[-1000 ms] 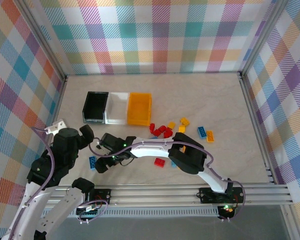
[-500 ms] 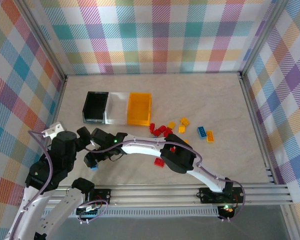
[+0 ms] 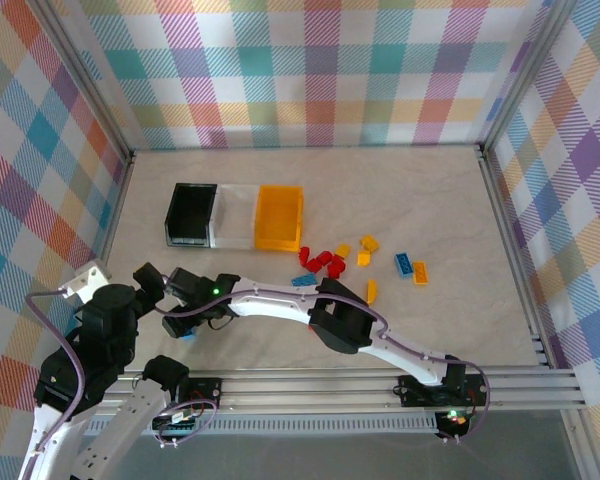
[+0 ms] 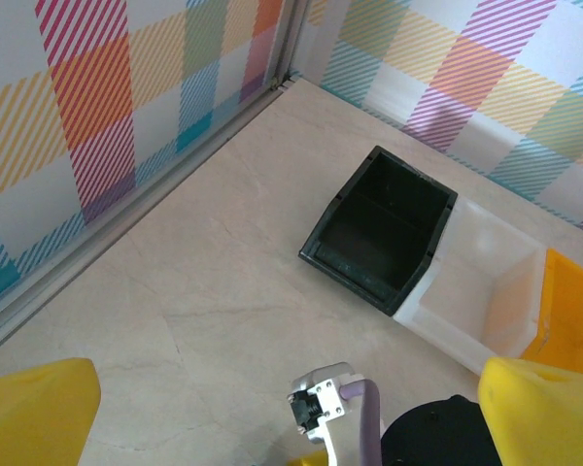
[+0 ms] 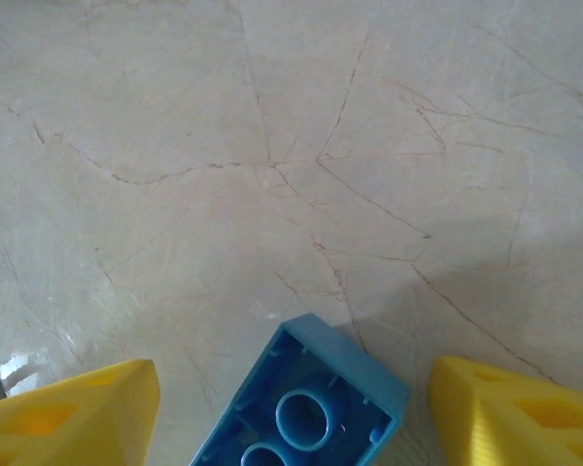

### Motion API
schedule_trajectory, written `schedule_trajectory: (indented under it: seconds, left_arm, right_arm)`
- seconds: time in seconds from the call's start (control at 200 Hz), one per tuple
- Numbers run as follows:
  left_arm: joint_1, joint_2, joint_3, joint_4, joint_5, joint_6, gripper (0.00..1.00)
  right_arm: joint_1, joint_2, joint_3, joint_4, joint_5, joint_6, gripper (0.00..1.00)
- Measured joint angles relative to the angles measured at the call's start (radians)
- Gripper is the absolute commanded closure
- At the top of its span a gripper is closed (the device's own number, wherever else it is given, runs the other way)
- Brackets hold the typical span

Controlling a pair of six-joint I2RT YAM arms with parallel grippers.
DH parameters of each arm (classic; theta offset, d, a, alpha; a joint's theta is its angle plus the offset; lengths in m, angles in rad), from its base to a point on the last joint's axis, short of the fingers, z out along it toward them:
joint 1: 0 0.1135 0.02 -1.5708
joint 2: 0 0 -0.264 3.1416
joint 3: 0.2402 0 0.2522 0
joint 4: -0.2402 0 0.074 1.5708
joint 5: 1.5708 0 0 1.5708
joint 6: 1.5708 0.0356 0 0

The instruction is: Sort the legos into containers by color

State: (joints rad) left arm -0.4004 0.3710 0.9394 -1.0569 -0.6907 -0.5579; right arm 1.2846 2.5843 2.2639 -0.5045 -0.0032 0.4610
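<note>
No legible text, labels, brands, numbers or signs on anything here

The overhead camera hangs high behind the arm bases and looks down over the whole table (image 3: 420, 200), bases at 6 o'clock, back wall at 12. The left wrist camera sits well above the surface, tilted toward 1 o'clock, taking in the black bin (image 4: 381, 228), white bin (image 4: 486, 291) and orange bin (image 4: 573, 301), which the overhead view shares. The right wrist camera stares down at a slant, very close to the marbled tabletop.
</note>
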Motion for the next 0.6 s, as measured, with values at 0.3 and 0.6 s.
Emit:
schedule_trajectory:
  seconds: [0.3, 0.6]
  left_arm:
    - [0.0, 0.0, 0.0, 0.0, 0.002, 0.0, 0.0]
    - [0.0, 0.004, -0.002, 0.002, 0.032, 0.0, 0.0]
  right_arm:
    - [0.012, -0.056, -0.1, 0.01, 0.114, -0.021, 0.43]
    - [-0.023, -0.303, -0.491, 0.058, 0.196, 0.003, 0.52]
